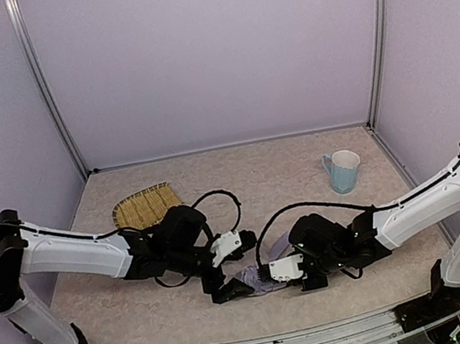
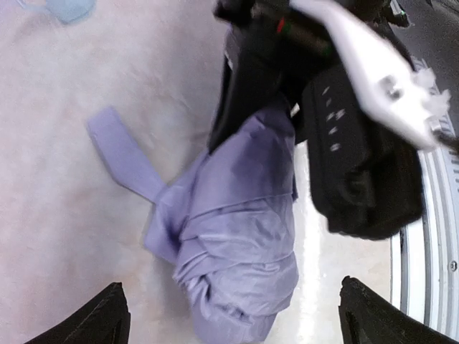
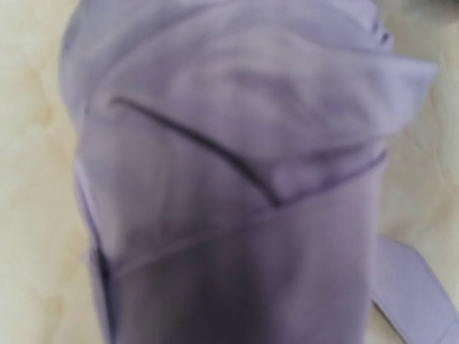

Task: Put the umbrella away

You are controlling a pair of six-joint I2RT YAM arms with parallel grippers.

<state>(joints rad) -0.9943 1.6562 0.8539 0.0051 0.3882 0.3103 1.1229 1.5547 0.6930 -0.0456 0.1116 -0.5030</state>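
Observation:
The umbrella (image 1: 254,276) lies folded on the table near its front edge, between my two grippers. In the left wrist view it is a rolled lavender bundle (image 2: 237,229) with its closing strap (image 2: 122,154) trailing loose to the left. My left gripper (image 2: 237,324) is open wide, its fingertips (image 2: 107,319) on either side of the near end and not touching the fabric. My right gripper (image 2: 276,104) is shut on the far end of the bundle. The umbrella fabric (image 3: 229,186) fills the blurred right wrist view, which shows no fingers. No shaft or handle shows.
A woven bamboo tray (image 1: 145,206) lies at the back left and a pale blue mug (image 1: 343,171) stands at the back right. The table's metal front rail (image 2: 430,251) runs just beside the umbrella. Black cables (image 1: 221,196) loop above both wrists.

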